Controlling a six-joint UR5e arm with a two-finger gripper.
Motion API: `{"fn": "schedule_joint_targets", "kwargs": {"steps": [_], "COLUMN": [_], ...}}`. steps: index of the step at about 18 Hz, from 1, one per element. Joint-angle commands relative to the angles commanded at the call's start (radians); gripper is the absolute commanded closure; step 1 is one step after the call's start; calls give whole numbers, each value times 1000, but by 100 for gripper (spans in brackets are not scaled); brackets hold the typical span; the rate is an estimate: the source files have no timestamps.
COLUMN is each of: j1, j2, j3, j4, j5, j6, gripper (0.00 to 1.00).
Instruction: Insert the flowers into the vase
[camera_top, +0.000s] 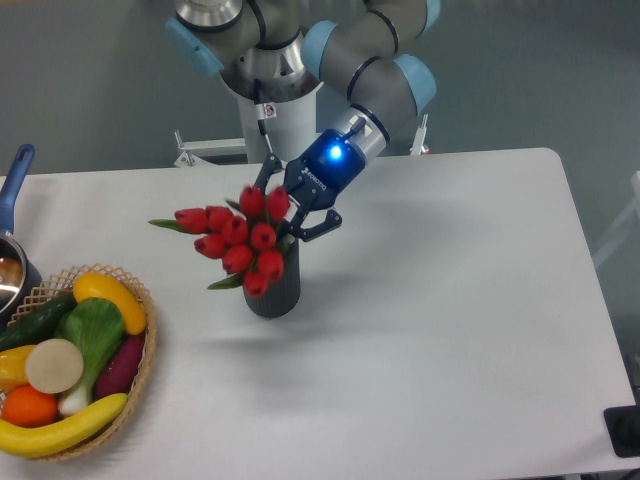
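Camera view, fixed: red tulips (243, 241) stand in the dark ribbed vase (273, 290) mid-tabletop (440, 300). Gripper (296, 214), fingers spread, sits just beside the blooms at 2 o'clock. Wicker fruit basket (142, 360) at 8 o'clock; blue-handled pot (12, 200) at 9 o'clock. Gripper lettering unreadable.

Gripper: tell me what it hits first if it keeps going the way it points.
The gripper points down-left, straight into the flowers already at its fingertips. Just past them stands the vase; depth is hard to judge from this single view.
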Motion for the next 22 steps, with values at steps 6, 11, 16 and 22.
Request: {"fn": "schedule_joint_targets", "kwargs": {"steps": [6, 11, 16, 22], "j1": [0, 15, 23, 64], "j2": [6, 5, 47, 129], "j3": [3, -14, -3, 24], "j4": [0, -2, -2, -5], "j5": [0, 12, 175, 229], "j6": [2, 121, 124, 117], "gripper": [33, 0, 0, 0]}}
